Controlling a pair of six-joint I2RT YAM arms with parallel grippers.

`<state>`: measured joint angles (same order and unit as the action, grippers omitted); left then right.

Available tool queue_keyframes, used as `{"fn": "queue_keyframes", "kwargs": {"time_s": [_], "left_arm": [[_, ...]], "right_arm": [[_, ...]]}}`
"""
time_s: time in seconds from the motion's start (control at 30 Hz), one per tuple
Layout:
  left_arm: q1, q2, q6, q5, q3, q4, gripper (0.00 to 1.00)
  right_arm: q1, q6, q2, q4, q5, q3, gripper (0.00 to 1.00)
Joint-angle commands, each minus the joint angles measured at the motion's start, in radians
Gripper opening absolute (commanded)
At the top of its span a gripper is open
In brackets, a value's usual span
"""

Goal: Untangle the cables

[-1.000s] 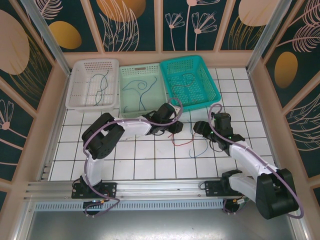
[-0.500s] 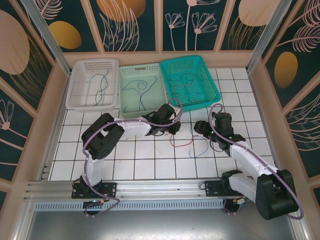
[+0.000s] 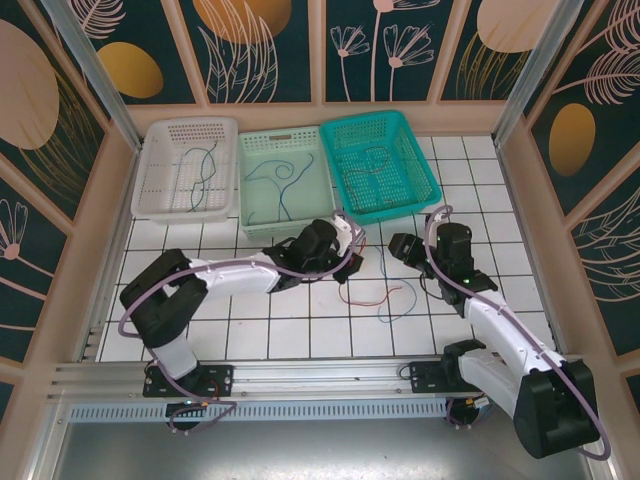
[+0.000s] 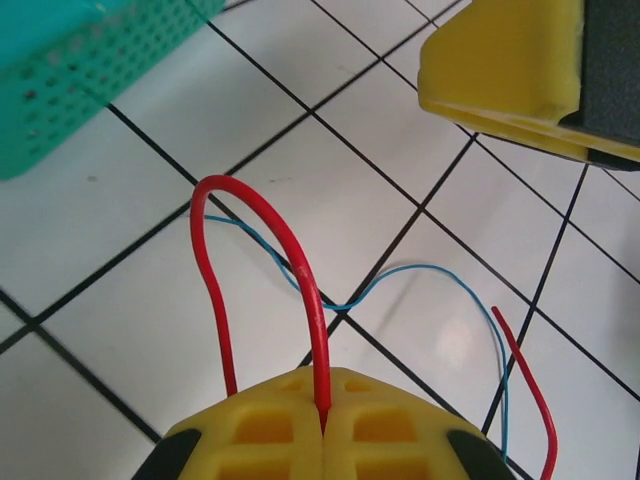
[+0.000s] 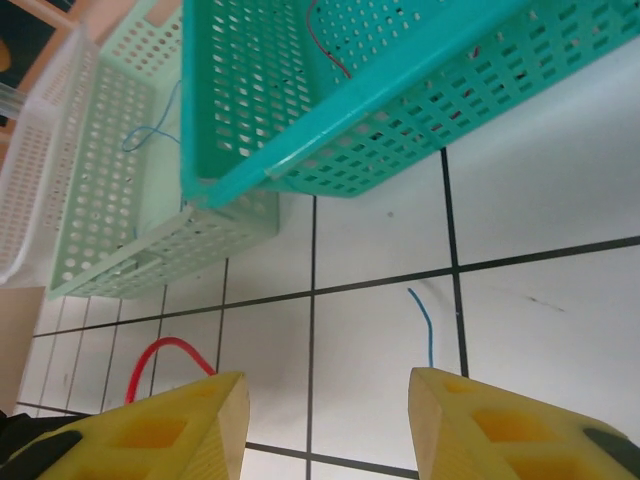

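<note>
The thin red wire's (image 4: 300, 265) loop ran down into the left gripper (image 4: 322, 408). The thin blue wire's (image 5: 428, 330) lower end lay hidden behind a finger (image 5: 500, 425) of the right gripper (image 5: 328, 425).

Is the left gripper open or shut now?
Shut on the red cable: in the left wrist view the left gripper pinches it at the seam where its yellow fingers meet.

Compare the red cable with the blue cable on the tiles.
The red cable is pinched in the left gripper; the blue cable lies loose, ungripped. The red cable arches up in a loop, while the blue cable runs flat in shallow curves. Red looks thicker than blue. Both are thin wires crossing on the white tiles.
</note>
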<state>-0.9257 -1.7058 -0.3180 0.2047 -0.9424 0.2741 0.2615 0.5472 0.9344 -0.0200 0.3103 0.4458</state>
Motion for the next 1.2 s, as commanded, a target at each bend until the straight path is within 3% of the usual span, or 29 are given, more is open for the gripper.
{"fn": "queue_keyframes", "kwargs": {"time_s": [0.0,0.27,0.5,0.73,0.9,1.17], "left_arm": [[0.004,0.073,0.049,-0.062,0.041,0.088,0.0],[0.002,0.168,0.042,0.056,0.14,0.309,0.0],[0.003,0.151,0.008,0.235,0.144,0.422,0.0],[0.004,0.125,-0.016,0.301,0.148,0.482,0.0],[0.004,0.106,-0.018,0.304,0.127,0.472,0.0],[0.003,0.098,0.003,0.211,0.112,0.396,0.0]], "right_arm": [[-0.006,-0.027,-0.019,-0.037,0.051,-0.011,0.46],[-0.005,-0.044,-0.006,-0.172,0.174,-0.04,0.43],[0.006,-0.075,-0.027,-0.257,0.286,-0.042,0.45],[0.012,-0.09,-0.082,-0.297,0.329,-0.075,0.46],[0.013,-0.08,-0.084,-0.319,0.361,-0.07,0.43],[0.014,-0.138,-0.127,-0.215,0.345,-0.059,0.36]]}}
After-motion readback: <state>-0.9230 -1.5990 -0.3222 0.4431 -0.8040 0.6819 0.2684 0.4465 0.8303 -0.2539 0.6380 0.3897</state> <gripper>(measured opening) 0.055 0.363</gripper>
